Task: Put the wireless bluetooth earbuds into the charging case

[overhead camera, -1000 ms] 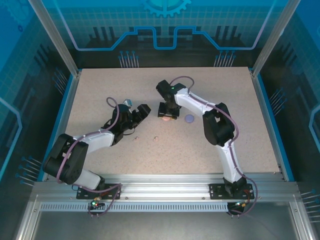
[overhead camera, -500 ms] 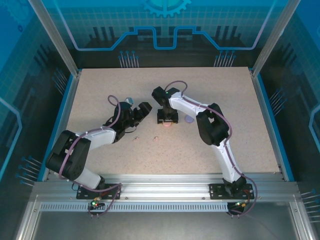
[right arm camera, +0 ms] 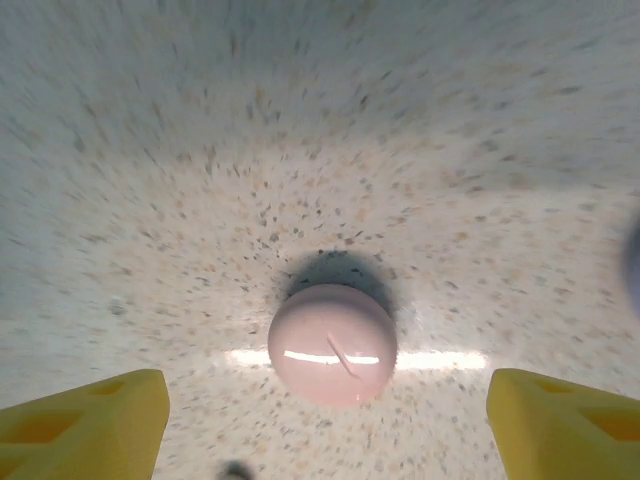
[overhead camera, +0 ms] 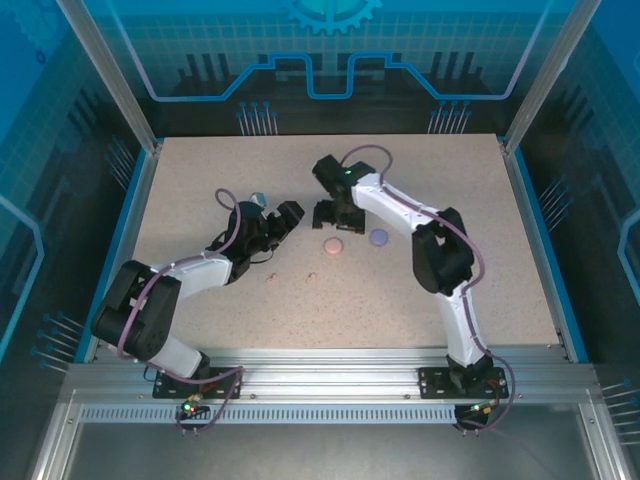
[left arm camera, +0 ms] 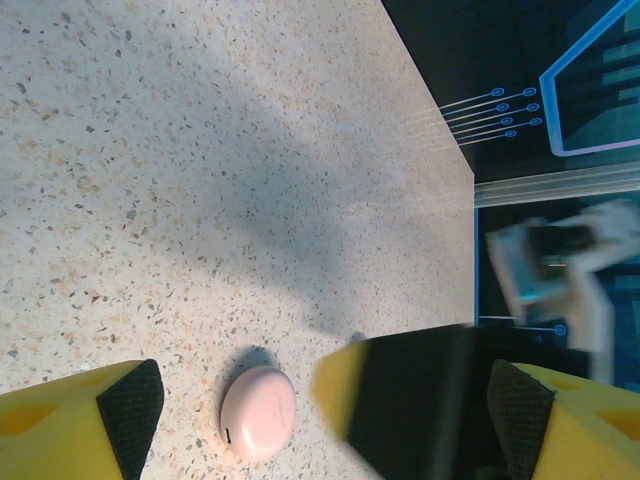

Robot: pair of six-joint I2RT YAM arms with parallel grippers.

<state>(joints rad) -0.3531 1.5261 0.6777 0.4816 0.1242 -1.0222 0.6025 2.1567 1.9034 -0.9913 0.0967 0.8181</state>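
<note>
A closed pale pink round charging case (overhead camera: 333,247) lies on the speckled table, with a closed purple case (overhead camera: 378,237) just to its right. My right gripper (overhead camera: 337,220) hovers open just behind the pink case (right arm camera: 332,343), which lies free between and ahead of the yellow fingers (right arm camera: 85,420). My left gripper (overhead camera: 274,213) is open to the left and faces the pink case (left arm camera: 258,412). A blurred finger of the right gripper (left arm camera: 400,400) crosses the left wrist view. One tiny pink earbud (overhead camera: 310,278) and another small speck (overhead camera: 270,278) lie nearer the bases.
Blue rails (overhead camera: 130,225) edge the table on the left and right, with a dark panel wall behind. The purple case (right arm camera: 632,265) blurs at the right edge of the right wrist view. Open tabletop stretches to the right and toward the near edge.
My right gripper carried the pink case slightly nearer, opened, let it go and drew back up and away. The left arm has barely moved.
</note>
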